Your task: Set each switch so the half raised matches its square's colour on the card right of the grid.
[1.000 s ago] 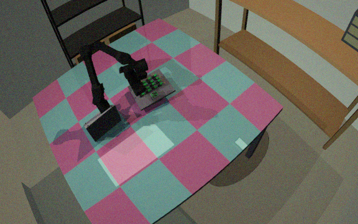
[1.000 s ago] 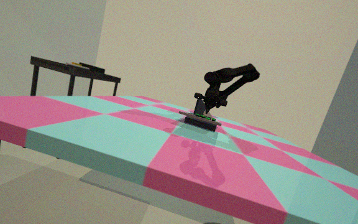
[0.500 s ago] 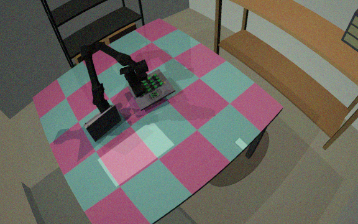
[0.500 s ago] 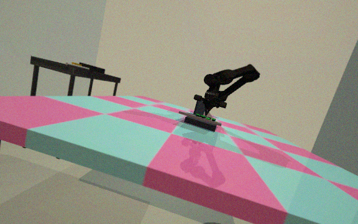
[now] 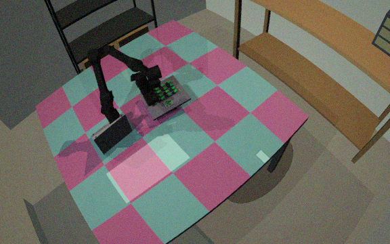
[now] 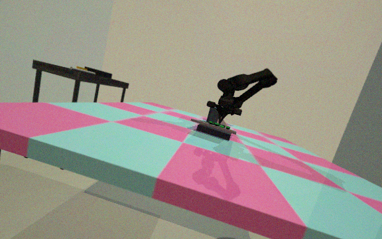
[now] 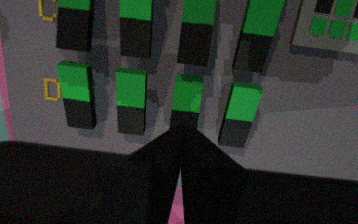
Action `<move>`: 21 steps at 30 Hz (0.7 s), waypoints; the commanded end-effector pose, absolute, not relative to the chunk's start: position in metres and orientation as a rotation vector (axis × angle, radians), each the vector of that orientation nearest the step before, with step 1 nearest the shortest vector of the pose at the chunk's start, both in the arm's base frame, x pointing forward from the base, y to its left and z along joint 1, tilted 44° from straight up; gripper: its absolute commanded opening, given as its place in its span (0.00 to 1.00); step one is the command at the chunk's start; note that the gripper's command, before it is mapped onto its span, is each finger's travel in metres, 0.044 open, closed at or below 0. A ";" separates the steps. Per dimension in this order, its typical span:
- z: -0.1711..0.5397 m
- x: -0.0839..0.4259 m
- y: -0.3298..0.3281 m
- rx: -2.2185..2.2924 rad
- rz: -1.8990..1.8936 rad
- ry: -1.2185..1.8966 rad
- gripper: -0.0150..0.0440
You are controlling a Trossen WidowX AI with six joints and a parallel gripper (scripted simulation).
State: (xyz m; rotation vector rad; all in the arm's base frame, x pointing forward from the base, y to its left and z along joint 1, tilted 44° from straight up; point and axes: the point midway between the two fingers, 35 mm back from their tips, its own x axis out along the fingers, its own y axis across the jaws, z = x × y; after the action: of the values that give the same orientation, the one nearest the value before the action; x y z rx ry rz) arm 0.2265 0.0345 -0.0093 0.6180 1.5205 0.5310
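Observation:
The grey panel (image 5: 158, 111) (image 6: 199, 121) (image 7: 300, 125) bears rows of rocker switches, each green on its far half and dark grey on its near half. In the wrist view the nearest row shows a first switch (image 7: 77, 95), a second (image 7: 131, 101), a third (image 7: 187, 100) and a fourth (image 7: 240, 114). My gripper (image 7: 183, 134) is shut and empty, its tips at the dark near end of the third switch, hiding part of it; contact cannot be told. The card (image 5: 168, 103) (image 7: 318, 25) is cut off in the wrist view; its visible near-row squares are green, with dark and green ones behind.
The panel stands on the pink and turquoise checkered table (image 5: 217, 129) (image 6: 99, 143). Yellow outline marks (image 7: 52, 89) lie left of the switch rows. The arm's dark base block (image 5: 113, 135) stands nearer the arm's side. Wooden shelves (image 5: 305, 78) and a dark rack (image 5: 108, 30) stand beyond the table.

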 end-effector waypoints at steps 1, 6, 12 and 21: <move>-0.010 0.227 0.035 0.626 0.531 1.520 0.25; -0.010 0.227 0.036 0.626 0.531 1.520 0.25; -0.011 0.227 0.036 0.626 0.531 1.520 0.25; -0.011 0.227 0.037 0.626 0.531 1.520 0.25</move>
State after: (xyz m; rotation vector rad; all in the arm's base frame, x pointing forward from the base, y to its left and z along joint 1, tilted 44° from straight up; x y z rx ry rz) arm 0.2265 0.0360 -0.0109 0.6179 1.5199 0.5310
